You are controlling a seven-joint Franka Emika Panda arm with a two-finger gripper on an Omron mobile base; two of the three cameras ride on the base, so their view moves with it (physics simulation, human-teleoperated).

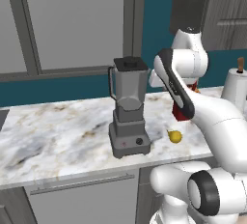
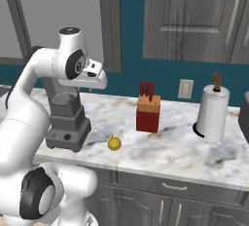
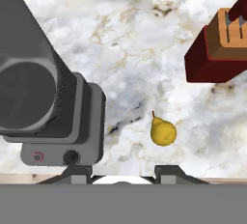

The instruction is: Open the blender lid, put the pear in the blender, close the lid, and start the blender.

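The grey blender (image 1: 129,117) stands on the marble counter, its boxy base (image 3: 62,153) showing a red button (image 3: 37,157) and a black knob (image 3: 71,157). The black blender lid (image 1: 129,63) sits flat on the jar's rim. A small yellow pear (image 3: 163,132) lies on the counter to the right of the base, also seen as the pear (image 1: 174,136) and the pear (image 2: 114,143). My gripper (image 3: 123,174) hangs high above the counter beside the jar, looking straight down. It is open with nothing between its fingertips (image 3: 77,173).
A red knife block (image 2: 148,113) stands right of the pear, further back. A paper towel roll (image 2: 212,113) stands at the far right. The counter's front edge (image 1: 96,175) runs just in front of the blender. Bare marble lies left of the blender.
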